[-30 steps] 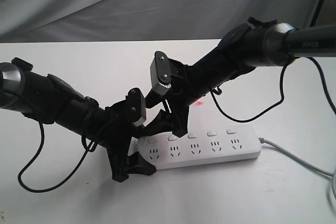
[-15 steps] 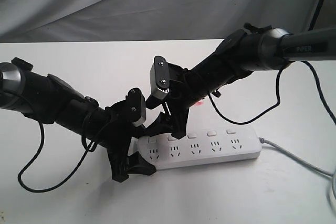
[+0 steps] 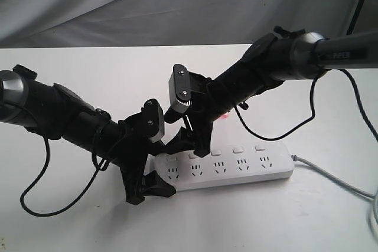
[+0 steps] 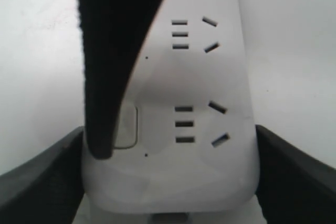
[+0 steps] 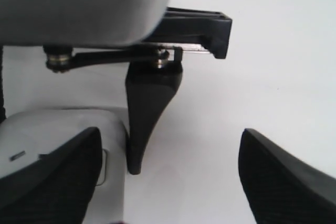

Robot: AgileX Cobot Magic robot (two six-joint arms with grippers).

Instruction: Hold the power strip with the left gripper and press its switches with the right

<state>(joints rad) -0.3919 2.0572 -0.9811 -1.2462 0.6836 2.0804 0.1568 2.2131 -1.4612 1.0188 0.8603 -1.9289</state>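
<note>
The white power strip (image 3: 248, 169) lies on the table with its grey cord (image 3: 331, 178) running off right. My left gripper (image 3: 156, 170) is shut on the strip's left end. In the left wrist view both black fingers (image 4: 42, 182) press the sides of the power strip (image 4: 210, 77). My right gripper (image 3: 190, 144) hangs open over the leftmost switches (image 3: 194, 154). One of its fingers (image 4: 105, 77) reaches down onto the edge of the end switch (image 4: 129, 127). In the right wrist view the right gripper (image 5: 169, 135) spreads wide, with the power strip (image 5: 37, 124) beside one finger.
The white table (image 3: 88, 228) carries only the strip. Loose black cables (image 3: 35, 205) hang from both arms. A grey cloth backdrop (image 3: 118, 4) closes off the far side. A black stand leg (image 3: 357, 4) rises at the far right.
The right arm has shifted slightly left and lower toward the strip's left end. The left gripper and the strip have stayed put.
</note>
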